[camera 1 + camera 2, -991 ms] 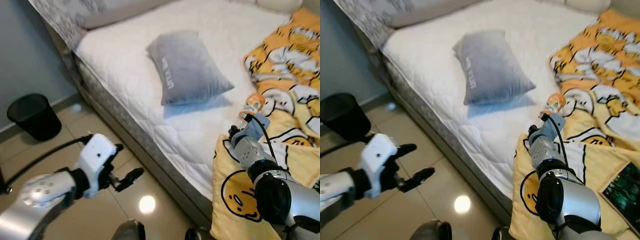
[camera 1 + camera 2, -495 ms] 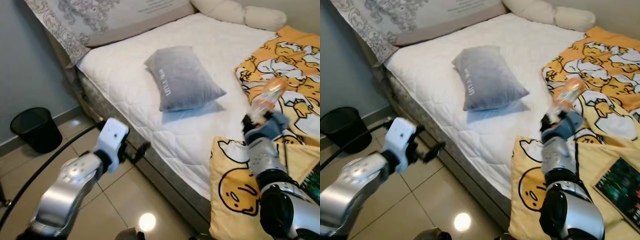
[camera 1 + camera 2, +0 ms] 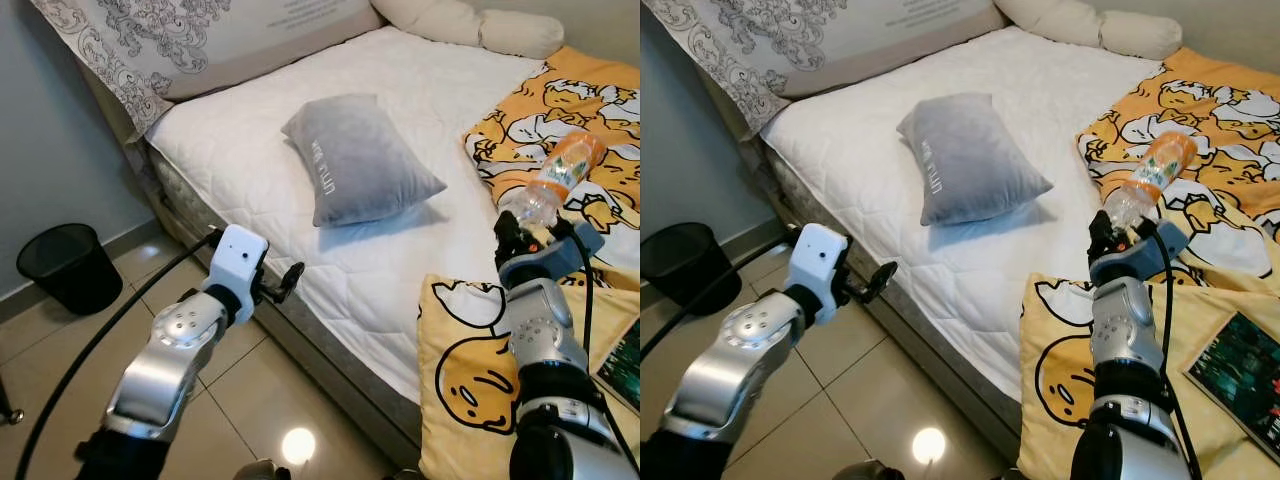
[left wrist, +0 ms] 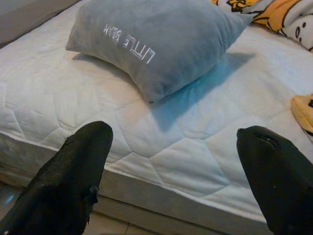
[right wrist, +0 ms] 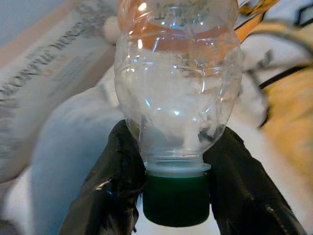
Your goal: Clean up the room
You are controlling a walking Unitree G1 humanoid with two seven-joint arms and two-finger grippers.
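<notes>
Lifted: bottle (image 3: 556, 178) now clear of the bed (image 3: 420, 60), right gripper (image 5: 173, 196) clamped at its neck | left gripper (image 4: 171, 181) spread, bedside | next: bin (image 3: 66, 265), probably

The plastic bottle (image 3: 555, 182) was clear, empty-looking and crinkled, with an orange label around its upper body and a dark green cap (image 5: 176, 197). It was held cap-down and tilted, its base pointing up and away over the yellow cartoon-print blanket (image 3: 560, 110), above that blanket's near fold on the bed. The right gripper (image 3: 515, 238) was clamped on its neck, one black finger (image 5: 110, 186) on each side just above the cap. Seen against the grey pillow (image 3: 355, 160), the bottle was well off to the pillow's right, clear of the mattress.
</notes>
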